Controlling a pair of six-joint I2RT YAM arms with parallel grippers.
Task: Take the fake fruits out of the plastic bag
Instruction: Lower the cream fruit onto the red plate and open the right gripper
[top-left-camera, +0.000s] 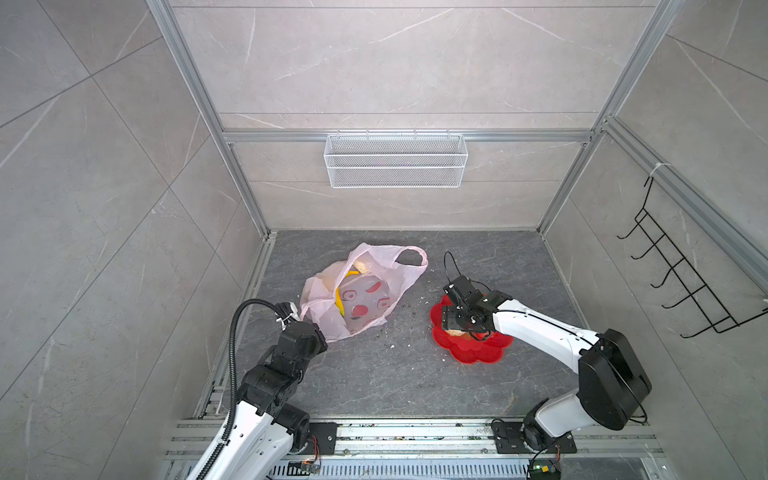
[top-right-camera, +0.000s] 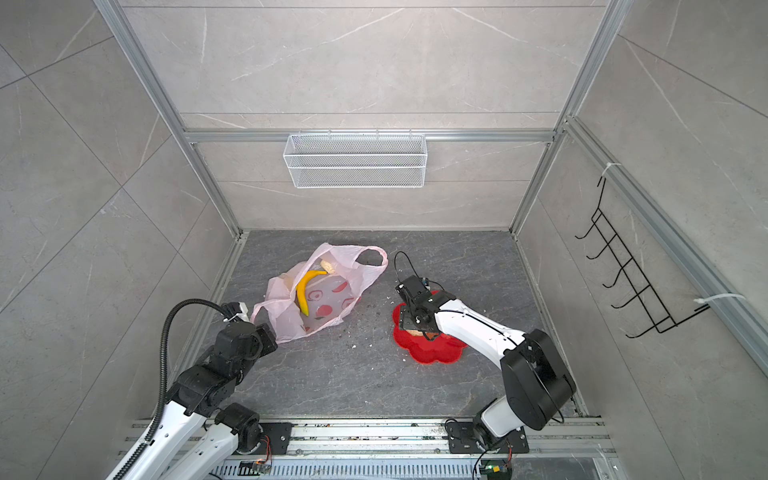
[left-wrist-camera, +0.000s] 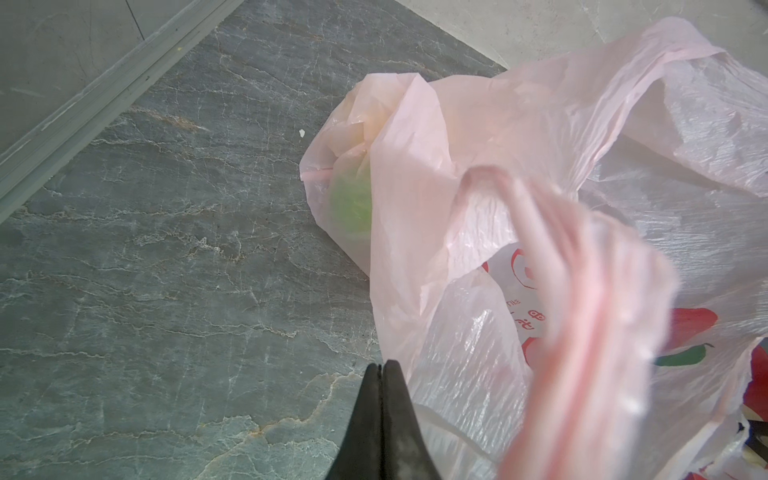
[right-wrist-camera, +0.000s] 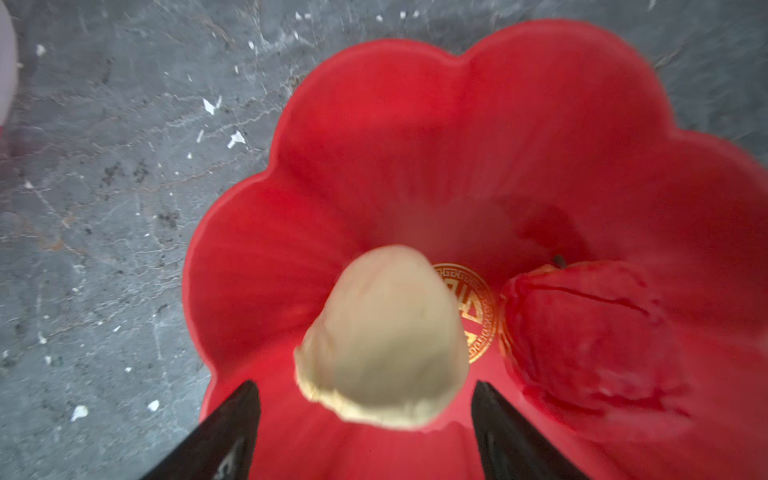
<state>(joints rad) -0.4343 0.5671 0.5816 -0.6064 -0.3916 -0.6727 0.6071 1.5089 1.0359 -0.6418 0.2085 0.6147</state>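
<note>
Fruit removal looked partly done. The right gripper (right-wrist-camera: 363, 384) hung over the red flower-shaped dish (right-wrist-camera: 415, 124) with its jaws wide apart. A beige lumpy piece (right-wrist-camera: 382, 336) lay between them, touching neither, beside a small red fruit (right-wrist-camera: 582, 332). The dish evidently served as the drop spot, well apart from the plastic bag (top-left-camera: 365, 299).

The left gripper (left-wrist-camera: 381, 365) had its fingers pressed together at the bag's near edge, probably to steady it or keep the mouth spread. Whether any film was pinched between them could not be told.

A top view showed the banana (top-right-camera: 303, 291) and a second beige piece (top-right-camera: 328, 264) lying in the open mouth. Only the left wrist view caught the bumpy green ball (left-wrist-camera: 351, 203), wrapped in a fold at the bag's side. Only the right wrist view showed the dish's contents plainly.
</note>
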